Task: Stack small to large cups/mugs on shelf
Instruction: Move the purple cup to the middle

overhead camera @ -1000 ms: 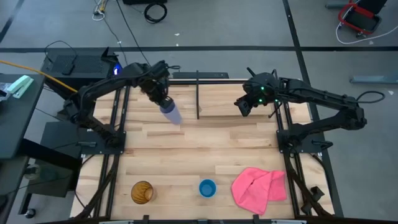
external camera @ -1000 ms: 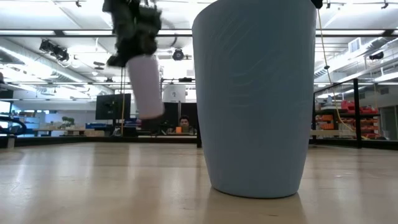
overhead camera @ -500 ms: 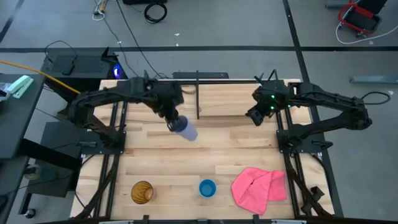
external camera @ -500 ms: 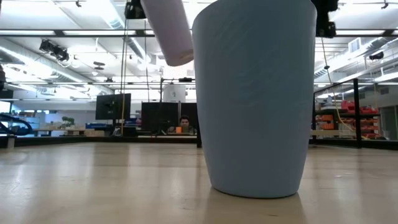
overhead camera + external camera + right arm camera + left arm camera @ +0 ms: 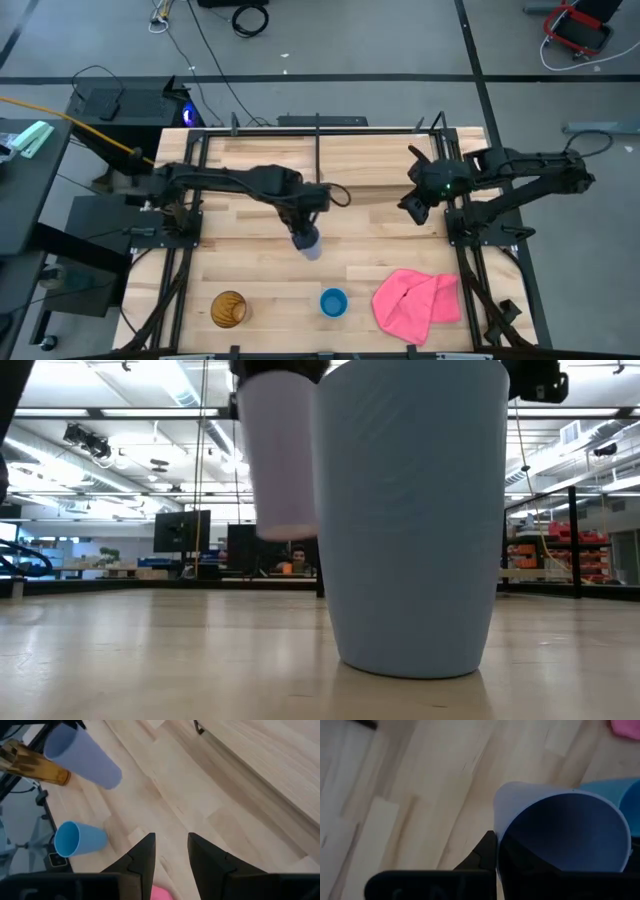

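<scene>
My left gripper is shut on the pale lavender cup above the middle of the wooden shelf. In the low view the cup hangs upright, clear of the planks. The bright blue cup and the amber cup stand on their bases near the near edge. The blue cup fills the low view. My right gripper is open and empty at the shelf's right side. My left gripper holds the lavender cup by its wall at the rim. One finger lies outside the wall; the other seems to be inside the mouth. The fingers come from above, pointing down. The cup hangs upright below them, mouth up, lifted clear.
A pink cloth lies at the near right. A thin black divider post stands at the far middle, and black frame bars run along both sides. Bare planks lie between the lavender cup and the near cups.
My left gripper has carried the lavender cup from the far left of the shelf toward the near edge and the right. The cup has turned from tilted to upright and stays clear of the planks. My right gripper has drawn back toward the right and near edges.
</scene>
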